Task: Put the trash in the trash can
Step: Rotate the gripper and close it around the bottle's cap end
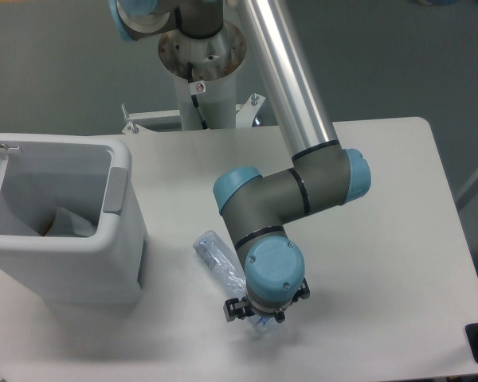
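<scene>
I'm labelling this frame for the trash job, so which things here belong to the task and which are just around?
Belongs to the job:
- plastic bottle, lying on the table under the wrist
- trash can, lid open, something pale already inside
- gripper, down at the bottle's near end

Just around:
- table
- arm's pedestal

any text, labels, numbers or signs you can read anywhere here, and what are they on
No words or numbers can be read in this view.
Small round red-and-white sticker on the white robot pedestal: a sign of some sort, too small to read.
Water bottle on the table: no label legible; partly hidden under the gripper.
Trash can: no markings visible.
</scene>
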`<state>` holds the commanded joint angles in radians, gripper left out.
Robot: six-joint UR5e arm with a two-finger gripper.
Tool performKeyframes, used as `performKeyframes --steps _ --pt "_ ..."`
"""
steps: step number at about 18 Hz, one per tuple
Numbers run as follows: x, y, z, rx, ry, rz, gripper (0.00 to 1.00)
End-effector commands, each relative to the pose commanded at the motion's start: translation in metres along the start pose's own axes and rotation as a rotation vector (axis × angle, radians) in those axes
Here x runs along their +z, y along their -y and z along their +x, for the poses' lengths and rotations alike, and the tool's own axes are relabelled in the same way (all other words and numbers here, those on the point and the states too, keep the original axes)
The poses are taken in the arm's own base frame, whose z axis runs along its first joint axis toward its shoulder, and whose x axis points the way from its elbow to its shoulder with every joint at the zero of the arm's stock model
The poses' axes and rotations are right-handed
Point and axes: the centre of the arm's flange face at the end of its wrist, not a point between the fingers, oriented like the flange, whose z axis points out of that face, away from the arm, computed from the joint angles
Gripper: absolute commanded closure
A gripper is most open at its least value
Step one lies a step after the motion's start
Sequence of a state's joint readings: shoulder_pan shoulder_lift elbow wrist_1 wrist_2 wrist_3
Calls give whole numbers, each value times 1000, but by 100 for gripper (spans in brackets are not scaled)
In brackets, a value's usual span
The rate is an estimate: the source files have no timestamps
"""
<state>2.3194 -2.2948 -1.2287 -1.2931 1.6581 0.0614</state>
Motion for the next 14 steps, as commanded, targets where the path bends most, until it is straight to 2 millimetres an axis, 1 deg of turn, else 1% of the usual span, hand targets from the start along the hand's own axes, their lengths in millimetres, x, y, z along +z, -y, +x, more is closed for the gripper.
performKeyframes --steps 4,5,6,8,10,11,14 --pt "4 0 1 -13 3 -5 1" --pt "6 1 1 -22 2 -6 4" --pt "8 2 2 -39 0 -6 8" --pt "14 6 8 -76 6 -8 15" --pt "19 8 8 -79 20 -13 16" --pt "20 8 8 -78 24 -14 19" --pt "26 9 10 -84 26 -20 19"
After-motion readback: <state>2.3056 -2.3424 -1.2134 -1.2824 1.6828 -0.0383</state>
